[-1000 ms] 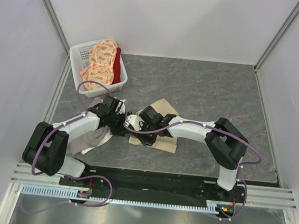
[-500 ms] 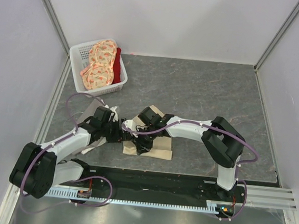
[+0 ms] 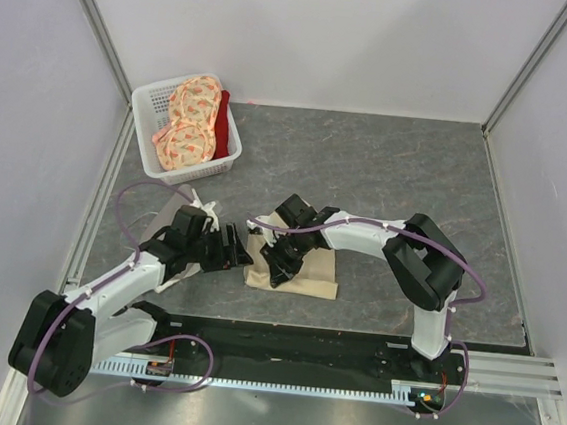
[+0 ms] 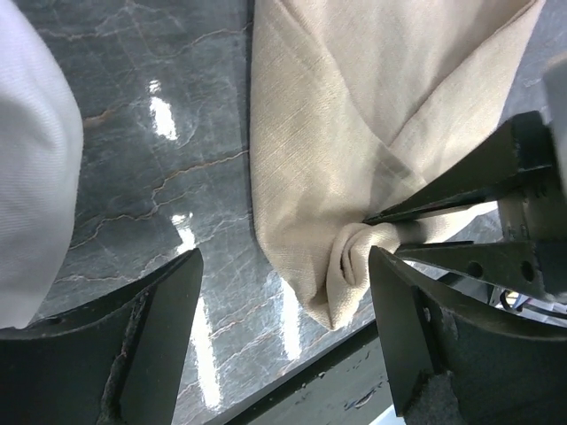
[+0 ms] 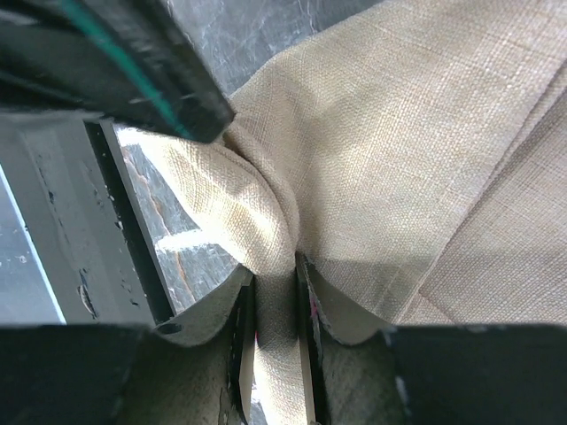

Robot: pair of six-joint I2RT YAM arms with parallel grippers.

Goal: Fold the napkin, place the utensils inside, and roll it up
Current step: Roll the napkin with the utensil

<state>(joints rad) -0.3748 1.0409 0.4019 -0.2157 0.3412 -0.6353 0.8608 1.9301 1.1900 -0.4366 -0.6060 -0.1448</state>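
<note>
pinching a bunched fold at the near left edge of the napkin (image 5: 425, 133), the right gripper (image 5: 275, 292) has its jaws almost closed, with only cloth between them. the napkin lies in folded layers on the table (image 3: 398, 173); in the top view its left part is hidden under this gripper. just left of the napkin, the left gripper (image 4: 283, 310) is spread wide and holds nothing. further left of the napkin, a grey-and-white cloth (image 3: 192, 207) is mostly covered by the left arm.

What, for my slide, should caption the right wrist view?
Right gripper pinching a bunched fold of the beige napkin.
</note>
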